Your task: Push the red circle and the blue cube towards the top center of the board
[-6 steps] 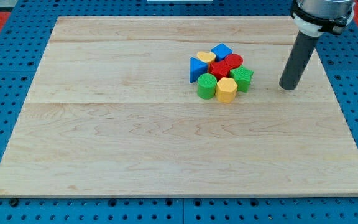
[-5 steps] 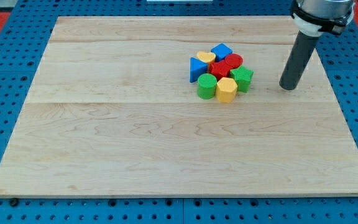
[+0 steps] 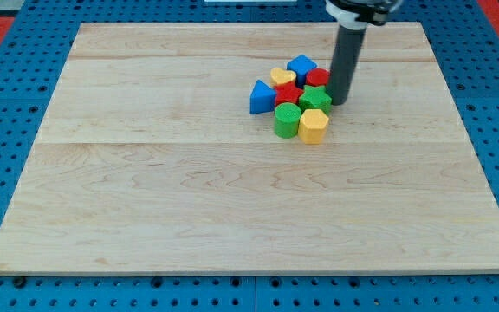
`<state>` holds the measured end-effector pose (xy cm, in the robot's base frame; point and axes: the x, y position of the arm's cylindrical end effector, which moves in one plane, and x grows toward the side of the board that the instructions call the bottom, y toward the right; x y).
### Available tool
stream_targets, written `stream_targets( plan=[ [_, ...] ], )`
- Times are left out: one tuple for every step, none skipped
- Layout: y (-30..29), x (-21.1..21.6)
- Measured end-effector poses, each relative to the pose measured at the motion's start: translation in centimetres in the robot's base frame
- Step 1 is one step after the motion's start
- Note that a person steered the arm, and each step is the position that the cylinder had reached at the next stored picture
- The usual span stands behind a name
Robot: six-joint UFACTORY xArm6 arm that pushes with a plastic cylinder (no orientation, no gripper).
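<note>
The worktop (image 3: 145, 199) is evenly and brightly lit from above, in sharp focus throughout, with only faint, short shadows cast and no glare.

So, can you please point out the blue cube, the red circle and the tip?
blue cube (image 3: 301, 64), camera view, its top face.
red circle (image 3: 318, 77), camera view, its visible top.
my tip (image 3: 340, 101), camera view, the rod's very end.

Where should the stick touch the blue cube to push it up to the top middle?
Probably on the blue cube's lower right face, coming from the view's bottom right. My tip is right of the cluster beside the red circle, so it must get below first.
</note>
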<state>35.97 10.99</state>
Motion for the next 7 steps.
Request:
stream_targets(
  plan=[
    [-0.7,-1.9],
    [-2.8,-3.3],
    [-5.4,-5.2],
    [-6.1,-6.1],
    [-6.0,-6.2],
    [-6.0,-6.2],
    [-5.9,-6.2]
  ],
)
